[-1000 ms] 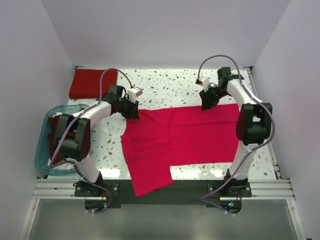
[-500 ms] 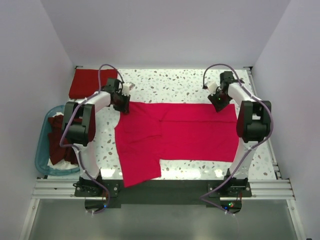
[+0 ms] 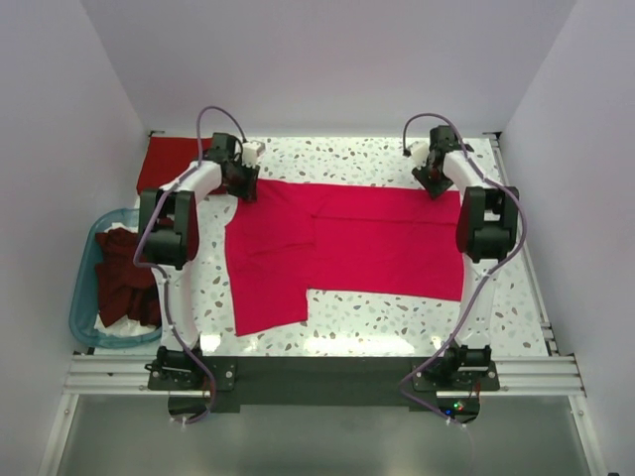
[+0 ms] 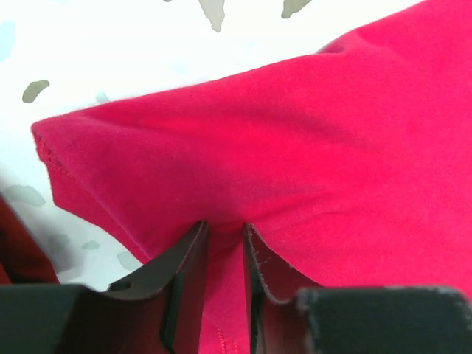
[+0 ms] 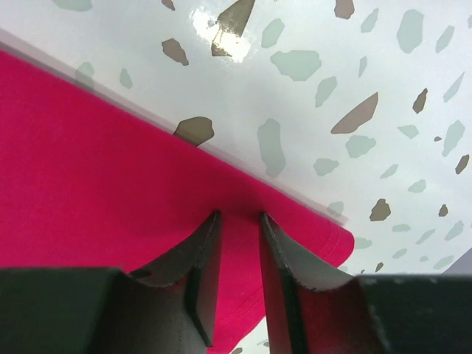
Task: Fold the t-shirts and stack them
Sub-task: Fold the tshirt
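A crimson-pink t-shirt [image 3: 377, 243] lies spread flat across the speckled table [image 3: 347, 159], a shorter flap reaching toward the near edge on its left side. My left gripper [image 3: 245, 184] pinches the shirt's far left corner; in the left wrist view the fabric [image 4: 295, 133] runs between the nearly closed fingers of the gripper [image 4: 225, 225]. At the far right corner my right gripper [image 3: 434, 185] does the same, and the right wrist view shows the hemmed edge [image 5: 96, 162] caught between its jaws [image 5: 240, 215].
A folded darker red shirt [image 3: 167, 164] lies at the back left corner. The translucent blue tub [image 3: 87, 297] stands off the table's left side with maroon shirts [image 3: 124, 283] bunched inside. Walls close in on the back and both sides.
Both grippers have moved toward the back of the table, dragging the crimson shirt with them. The part that hung over the near edge now lies on the table.
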